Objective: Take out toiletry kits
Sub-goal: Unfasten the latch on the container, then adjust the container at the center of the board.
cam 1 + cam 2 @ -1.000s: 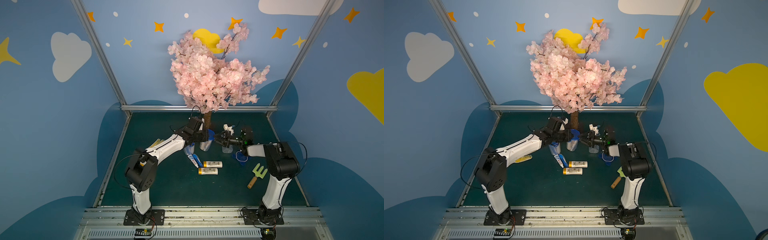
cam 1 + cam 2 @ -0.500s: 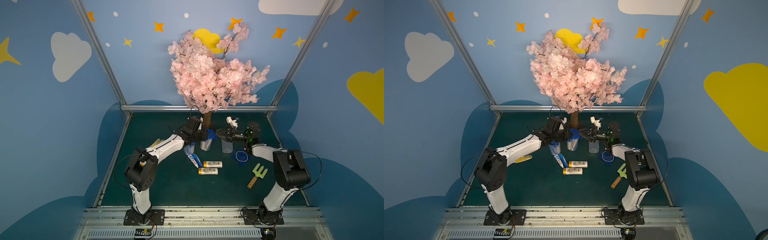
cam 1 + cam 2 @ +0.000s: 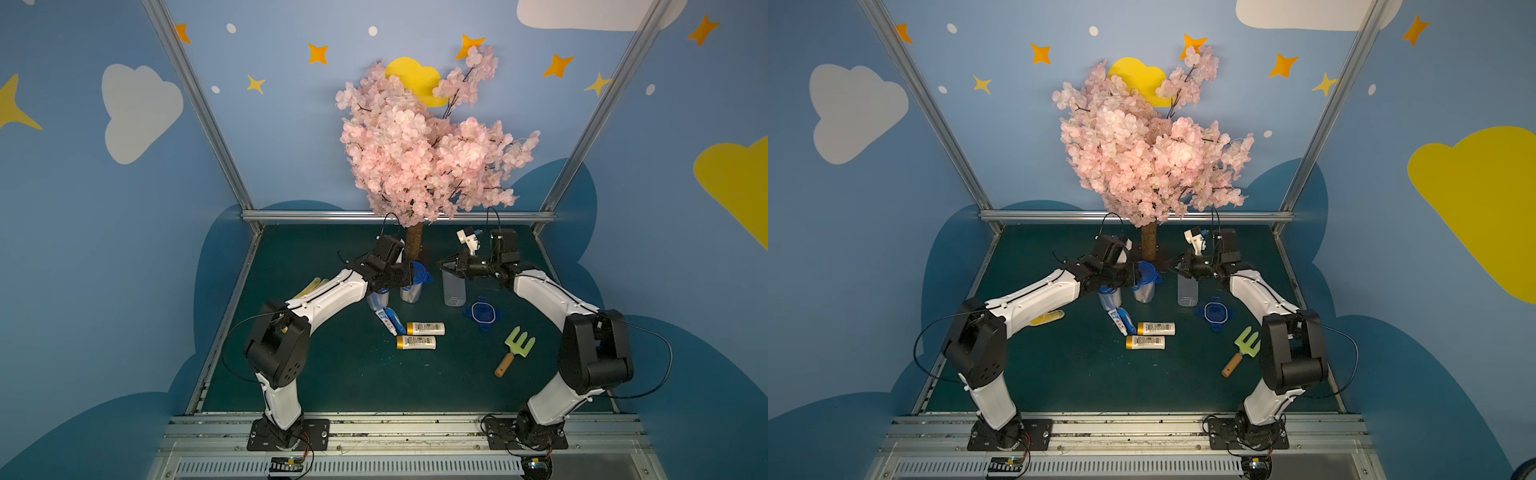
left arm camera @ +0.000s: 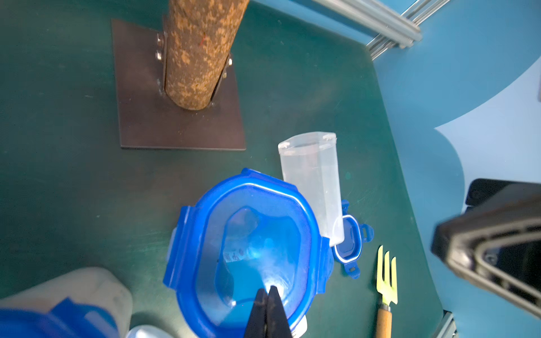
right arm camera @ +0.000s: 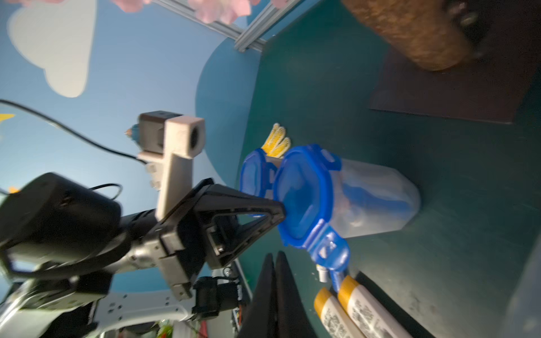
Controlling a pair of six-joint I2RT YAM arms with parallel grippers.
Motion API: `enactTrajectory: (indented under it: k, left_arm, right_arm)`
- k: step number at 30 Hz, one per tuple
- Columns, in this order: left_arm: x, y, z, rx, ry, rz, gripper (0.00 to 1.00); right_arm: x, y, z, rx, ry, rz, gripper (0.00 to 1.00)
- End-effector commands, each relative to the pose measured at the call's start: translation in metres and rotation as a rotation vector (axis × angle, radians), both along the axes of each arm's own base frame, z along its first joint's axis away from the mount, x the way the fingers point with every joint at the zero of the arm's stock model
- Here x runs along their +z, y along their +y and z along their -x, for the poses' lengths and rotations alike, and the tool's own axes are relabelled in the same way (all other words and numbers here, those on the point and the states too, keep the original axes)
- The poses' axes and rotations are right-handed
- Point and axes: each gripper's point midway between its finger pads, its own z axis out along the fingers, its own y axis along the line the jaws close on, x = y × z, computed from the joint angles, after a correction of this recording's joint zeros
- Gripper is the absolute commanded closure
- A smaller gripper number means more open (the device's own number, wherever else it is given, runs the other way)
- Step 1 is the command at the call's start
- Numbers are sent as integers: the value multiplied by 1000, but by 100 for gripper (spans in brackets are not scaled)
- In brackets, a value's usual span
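Two white bottles with yellow caps [image 3: 425,328] [image 3: 415,342] lie side by side on the green mat, and they also show in the right wrist view [image 5: 366,310]. A toothpaste tube [image 3: 385,322] and a blue wrapped piece [image 3: 395,321] lie just left of them. My left gripper [image 4: 269,289] is shut, its tips resting on the blue lid [image 4: 251,243] of a clear jar [image 5: 377,202]. Blue and white pieces show through that jar's wall. My right gripper [image 3: 441,263] is shut on nothing and hangs above an open, empty-looking clear jar [image 3: 453,286].
A second lidded jar [image 3: 377,299] stands under the left arm. A loose blue lid [image 3: 482,313] and a green garden fork [image 3: 515,351] lie at the right. The tree trunk [image 3: 414,241] on its plate stands behind the jars. A yellow item [image 3: 311,286] lies at the left.
My right gripper has gone from half open to shut and has risen a little above the open jar, its elbow swinging outward. The left arm has moved only slightly.
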Motion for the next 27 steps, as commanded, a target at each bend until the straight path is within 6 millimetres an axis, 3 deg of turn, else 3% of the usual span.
enactTrajectory:
  k: [1,6,11,15,18,27]
  left_arm:
    - [-34,26,27,-15,145,-181,98]
    - [14,3,25,-77,35,-137,98]
    - [38,-17,40,-139,-20,-123,98]
    - [35,-23,54,-167,-8,-121,98]
    - [20,-21,59,-166,19,-133,98]
    - [-17,4,53,-89,96,-203,98]
  right_arm:
    - [-35,-19,6,-29,35,269,100]
    - [-52,-18,-1,-16,56,412,100]
    - [-60,-7,-10,10,55,477,100]
    - [-64,-3,-19,14,47,514,100]
    - [-65,3,-21,28,48,505,100]
    - [-59,26,0,95,12,503,100]
